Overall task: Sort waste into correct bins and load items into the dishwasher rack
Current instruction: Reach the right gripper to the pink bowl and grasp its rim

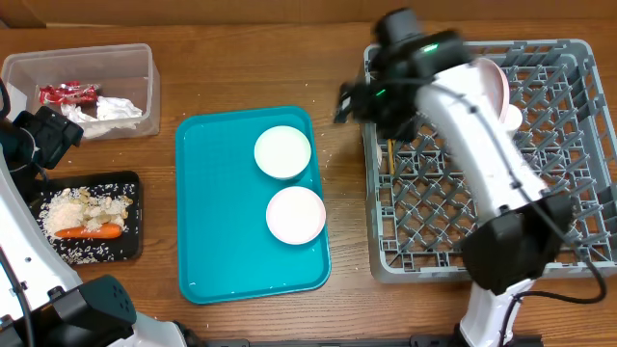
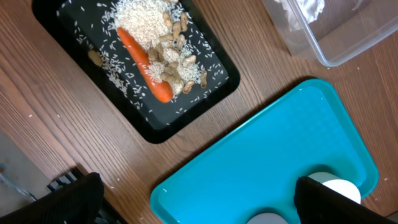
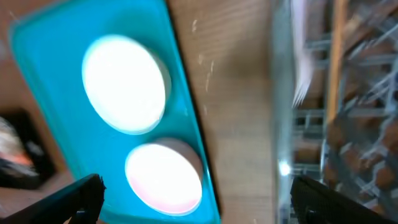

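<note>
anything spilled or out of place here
A few pale grains, probably rice, lie loose on the bare wood between the teal tray and the dishwasher rack. That is far from the black tray where the rice is heaped. Nothing else stands out.

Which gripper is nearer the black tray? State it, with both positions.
Left. The left gripper hovers right beside the black tray; the right gripper is past the teal tray, at the dishwasher rack.
</note>
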### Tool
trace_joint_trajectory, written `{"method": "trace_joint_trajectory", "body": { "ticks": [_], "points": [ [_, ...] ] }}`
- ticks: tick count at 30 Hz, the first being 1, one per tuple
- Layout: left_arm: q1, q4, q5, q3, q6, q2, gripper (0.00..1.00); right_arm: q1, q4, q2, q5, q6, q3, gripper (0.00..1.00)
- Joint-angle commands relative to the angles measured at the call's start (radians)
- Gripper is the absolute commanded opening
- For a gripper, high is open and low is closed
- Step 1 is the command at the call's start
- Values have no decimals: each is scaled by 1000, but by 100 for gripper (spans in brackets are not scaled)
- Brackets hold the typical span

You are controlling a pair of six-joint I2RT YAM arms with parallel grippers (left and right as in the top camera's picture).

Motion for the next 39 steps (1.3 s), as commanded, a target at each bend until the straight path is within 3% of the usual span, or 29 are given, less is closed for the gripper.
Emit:
{"method": "trace_joint_trajectory", "body": {
  "ticks": [1, 9, 20, 25, 32, 34, 35, 36, 39],
  "points": [
    [-1, -2, -6, -3, -15, 5, 100, 173, -52, 27, 256, 101, 10, 100],
    [-1, -2, -6, -3, -15, 5, 100, 384, -53, 104, 425, 191, -5, 100],
    [-1, -2, -7, -3, -15, 5, 100, 340, 32, 145, 435, 150, -198, 100],
    [-1, -2, -7, -3, -15, 5, 100, 320, 165, 145, 265, 20, -316, 78],
    [-1, -2, -7, -3, -15, 5, 100, 323, 230, 145, 183, -26, -367, 77],
    [-1, -2, -7, -3, -15, 5, 100, 323, 227, 145, 183, -26, -367, 68],
    [-1, -2, -7, -3, -15, 5, 100, 323, 225, 145, 183, -23, -367, 58],
    [-1, -2, -7, -3, -15, 5, 100, 323, 215, 145, 183, -21, -366, 39],
    [-1, -2, -7, -3, -15, 5, 100, 323, 173, 145, 172, -18, -354, 19]
  ]
}}
